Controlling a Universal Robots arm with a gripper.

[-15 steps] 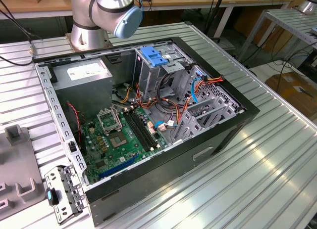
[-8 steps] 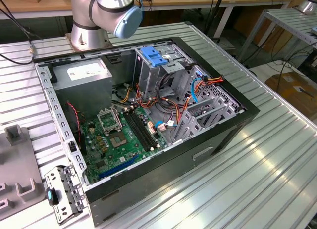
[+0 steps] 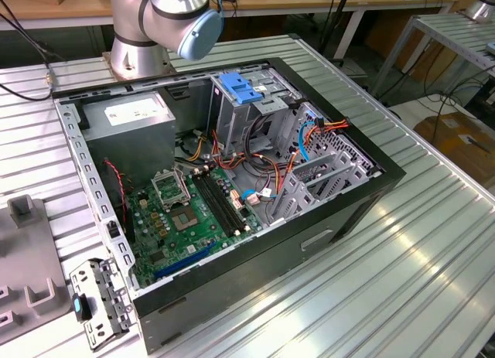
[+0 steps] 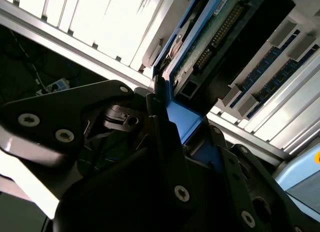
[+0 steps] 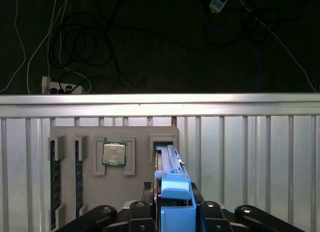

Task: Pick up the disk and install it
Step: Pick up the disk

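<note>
The ribbed metal counter (image 3: 433, 242) carries an open computer case (image 3: 232, 281), which lies on the exterior view's right of a grey parts tray (image 3: 23, 265). The arm (image 3: 186, 18) rises behind the case, nearer the end by the tray.

In the first wrist view the gripper (image 5: 172, 204) is directly over the tray (image 5: 135, 192). The disk (image 5: 169, 164) stands on edge in a slot at one end of the tray. Its blue carrier end is nearest the gripper and its far end is down in the slot. The long axis appears to run straight out from between the fingers, in line with the gripper's own axis, so the disk lies dead ahead of them rather than to either side. In the second wrist view the fingers (image 4: 159, 106) look pressed against the blue rail of the disk (image 4: 215, 31), pinching it across its thin dimension.

The slot walls flank the disk closely. Beside the slot in the tray sit a processor chip (image 5: 114, 153) and, further along, memory sticks (image 5: 55, 184), both apart from the disk. Well away from the tray, inside the case, the metal drive cage (image 3: 232, 118) carries a blue latch (image 3: 240, 91), and loose cables (image 3: 255, 168) crowd just beside the cage.
</note>
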